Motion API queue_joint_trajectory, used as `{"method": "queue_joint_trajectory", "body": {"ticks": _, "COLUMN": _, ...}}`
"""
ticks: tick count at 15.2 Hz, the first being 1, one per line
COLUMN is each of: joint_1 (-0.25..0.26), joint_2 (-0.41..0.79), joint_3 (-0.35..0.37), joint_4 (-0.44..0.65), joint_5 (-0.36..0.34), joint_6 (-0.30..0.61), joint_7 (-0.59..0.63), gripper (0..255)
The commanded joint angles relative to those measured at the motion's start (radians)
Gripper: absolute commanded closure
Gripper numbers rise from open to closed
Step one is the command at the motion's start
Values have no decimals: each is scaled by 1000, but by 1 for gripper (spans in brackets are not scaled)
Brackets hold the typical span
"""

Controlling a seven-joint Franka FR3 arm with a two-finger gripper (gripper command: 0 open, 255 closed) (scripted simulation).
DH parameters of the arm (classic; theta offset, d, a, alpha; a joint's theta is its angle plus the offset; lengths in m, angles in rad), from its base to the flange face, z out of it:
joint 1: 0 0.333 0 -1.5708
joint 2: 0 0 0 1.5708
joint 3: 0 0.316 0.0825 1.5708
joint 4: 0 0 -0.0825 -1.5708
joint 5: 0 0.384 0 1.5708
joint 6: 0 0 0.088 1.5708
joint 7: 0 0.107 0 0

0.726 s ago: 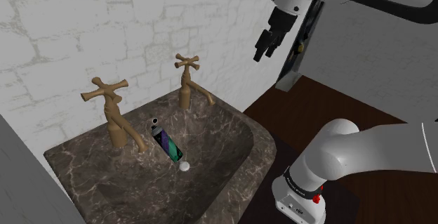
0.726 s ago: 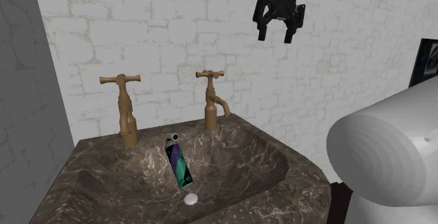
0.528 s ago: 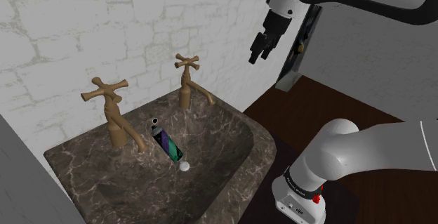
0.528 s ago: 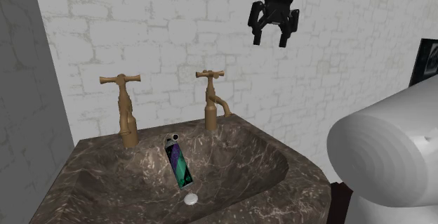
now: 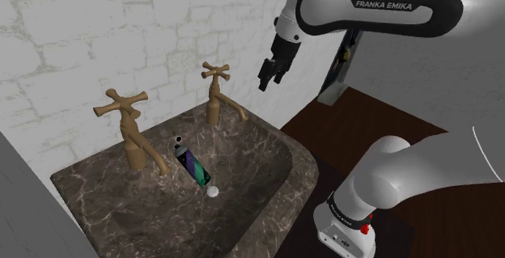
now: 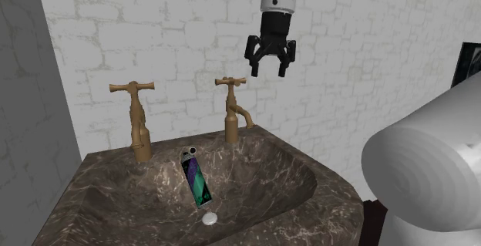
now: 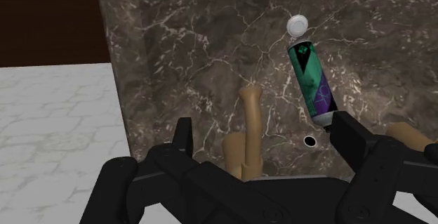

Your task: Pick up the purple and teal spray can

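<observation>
Hangs with claw [image 6: 268, 67] spread and empty, well above the spray can [image 6: 197, 179] in the sink [image 6: 333, 184]; reads "FRANKA EMIKA" along the arm [image 5: 380, 10].

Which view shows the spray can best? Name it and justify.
The wrist view: the spray can lies closest, its teal and purple label facing the camera. The shoulder and second exterior views show it farther off, slanted in the sink.

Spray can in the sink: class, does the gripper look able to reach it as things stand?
Probably yes. The open gripper hangs above one tap; the spray can lies uncovered in the sink basin, so it must only skirt that tap.
</observation>
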Motion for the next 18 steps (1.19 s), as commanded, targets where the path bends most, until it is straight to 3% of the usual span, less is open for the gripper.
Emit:
{"method": "queue_joint_trajectory", "body": {"ticks": 1, "joint_1": 12, "joint_2": 51, "joint_3": 21, "joint_4": -6, "joint_5": 9, "joint_6": 56, "joint_7": 12, "gripper": 0}}
{"method": "queue_joint_trajectory", "body": {"ticks": 10, "joint_1": 57, "joint_2": 315, "joint_3": 115, "joint_4": 19, "joint_5": 18, "joint_6": 279, "joint_7": 70, "gripper": 0}}
{"method": "queue_joint_trajectory", "body": {"ticks": 18, "joint_1": 95, "joint_2": 590, "joint_3": 182, "joint_4": 120, "joint_5": -33, "joint_6": 435, "joint_7": 146, "gripper": 0}}
